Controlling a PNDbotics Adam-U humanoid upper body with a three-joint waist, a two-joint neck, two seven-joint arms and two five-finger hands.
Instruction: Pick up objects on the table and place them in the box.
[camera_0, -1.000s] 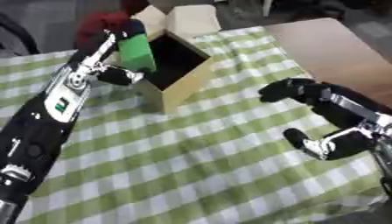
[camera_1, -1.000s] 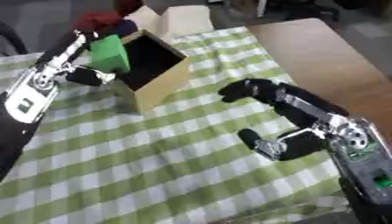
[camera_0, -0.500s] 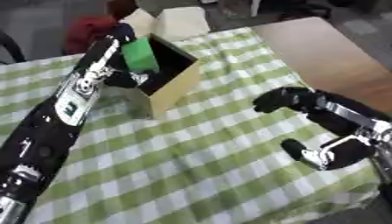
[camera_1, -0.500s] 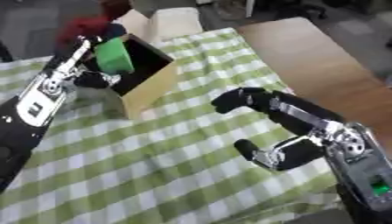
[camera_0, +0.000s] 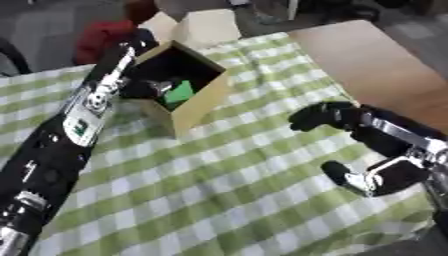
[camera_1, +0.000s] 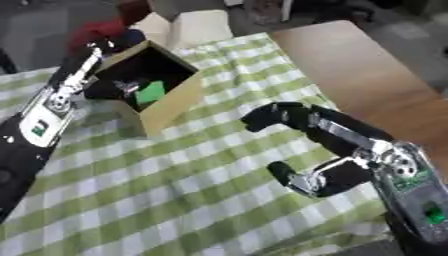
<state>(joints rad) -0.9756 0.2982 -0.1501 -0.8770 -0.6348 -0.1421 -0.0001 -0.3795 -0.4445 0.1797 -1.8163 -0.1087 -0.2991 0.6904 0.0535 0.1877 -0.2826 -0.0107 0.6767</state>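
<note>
left eye view: green-and-white checked tablecloth (camera_0: 227, 190) over the table, bare wood at the far right.
box: open cardboard box (camera_0: 203, 100) on the cloth; a green block (camera_0: 179, 93) sits inside.
change: a second ago the block was held above the box rim; now it is down inside.
left hand: left hand (camera_0: 144, 88) reaches into the box, fingers open, the block let go.
right hand: right hand (camera_0: 385, 150) hovers over the cloth, well apart, fingers relaxed, holding nothing.

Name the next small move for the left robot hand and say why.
Probably draw the open hand back out: the left robot hand is down inside the box, with the green object already below the rim.
</note>
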